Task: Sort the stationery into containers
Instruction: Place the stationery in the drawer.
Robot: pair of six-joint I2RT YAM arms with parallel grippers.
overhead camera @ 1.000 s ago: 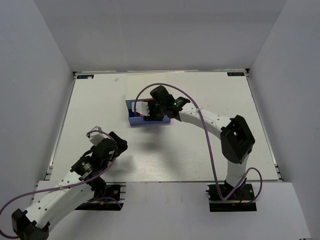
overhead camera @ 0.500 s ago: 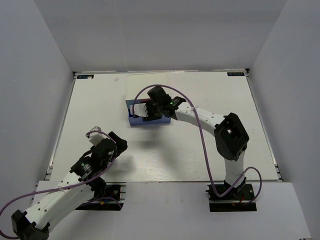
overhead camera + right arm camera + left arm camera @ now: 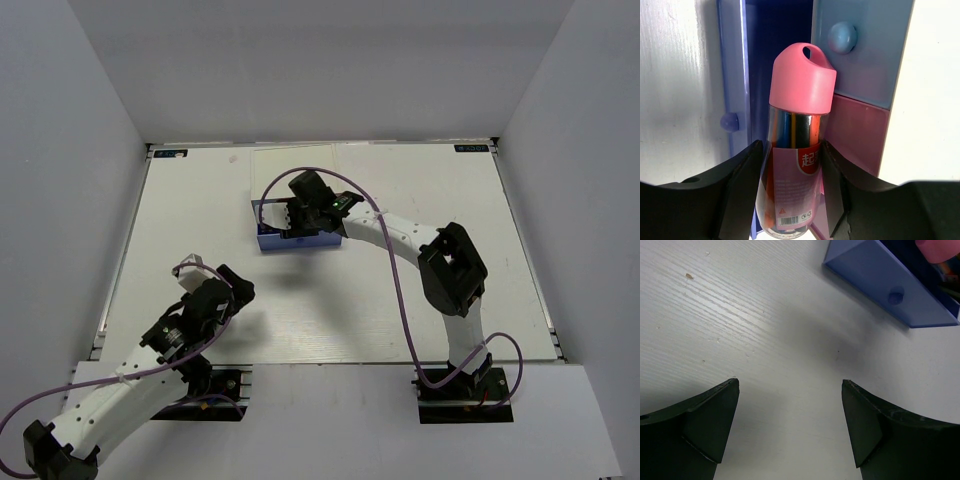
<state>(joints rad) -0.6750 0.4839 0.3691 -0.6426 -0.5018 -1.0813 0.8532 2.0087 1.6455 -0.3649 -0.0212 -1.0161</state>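
In the right wrist view, the pink-capped tube (image 3: 802, 80) is pinched by the right pincer (image 3: 791, 150). Its two black fingers (image 3: 742, 185) are pressed against either side of the tube's labelled body at the bottom centre of the frame. The cap is pointed toward the top of the frame and is seen against the dark inside of the darker blue drawer (image 3: 732, 75), which stands open at the left. To the right of the cap the light blue drawer (image 3: 870, 60) is seen shut, and the pink drawer (image 3: 857, 135) lies just below it in the frame. Whether the tube touches the open drawer cannot be told.

In the top view, the same pincer is found at the cabinet, above the centre of the frame.

In the left wrist view, the left pincer (image 3: 790, 410) is held spread, with nothing between its fingers, over bare white bench (image 3: 740, 315). The darker blue drawer and a bit of the pink cap are seen in the upper right corner, well apart from it.
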